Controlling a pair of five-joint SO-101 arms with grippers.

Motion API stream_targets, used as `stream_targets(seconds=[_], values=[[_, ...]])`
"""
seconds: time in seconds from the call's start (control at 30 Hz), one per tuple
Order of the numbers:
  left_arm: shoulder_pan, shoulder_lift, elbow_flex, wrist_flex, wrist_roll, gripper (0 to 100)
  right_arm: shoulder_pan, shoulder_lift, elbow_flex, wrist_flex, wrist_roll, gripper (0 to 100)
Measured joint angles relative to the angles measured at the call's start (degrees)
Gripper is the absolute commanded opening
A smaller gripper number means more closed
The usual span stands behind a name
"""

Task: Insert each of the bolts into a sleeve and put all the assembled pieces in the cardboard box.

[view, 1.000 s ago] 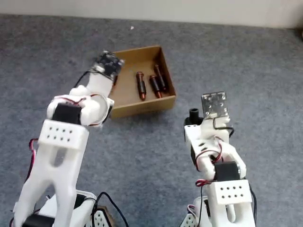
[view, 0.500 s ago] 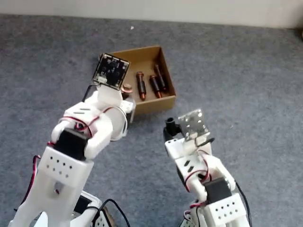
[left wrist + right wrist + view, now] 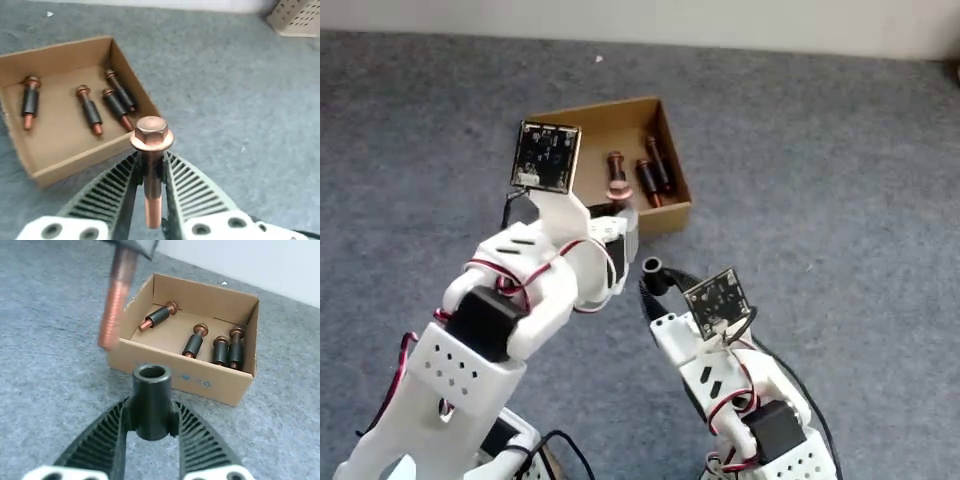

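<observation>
Four pieces [image 3: 90, 111] boxed; left jaws clamp a bolt [image 3: 151, 170], right jaws a sleeve [image 3: 151, 401]: insertion next, tip must meet the bore.

Grey carpet [image 3: 840, 150] spreads beneath and all around the left gripper [image 3: 151, 159]. Well beyond it, a pale wall [image 3: 720, 20] meets the carpet's far edge. A beige latticed basket [image 3: 295, 17] stands far ahead of that gripper, off to one side, near the wall. A small white speck [image 3: 224, 283] lies on the carpet well ahead of the right gripper [image 3: 151, 405].
</observation>
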State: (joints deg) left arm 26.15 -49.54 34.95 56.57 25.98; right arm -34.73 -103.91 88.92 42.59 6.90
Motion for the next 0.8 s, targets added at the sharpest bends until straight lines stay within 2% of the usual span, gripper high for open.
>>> stream_targets(seconds=[0.3, 0.8], values=[[3.52, -0.35, 8.7, -12.04, 0.79, 0, 0.0, 0.09, 0.0, 0.09, 0.0, 0.5], [3.69, -0.44, 8.97, -13.89, 0.88, 0, 0.0, 0.09, 0.0, -1.05, 0.0, 0.5]])
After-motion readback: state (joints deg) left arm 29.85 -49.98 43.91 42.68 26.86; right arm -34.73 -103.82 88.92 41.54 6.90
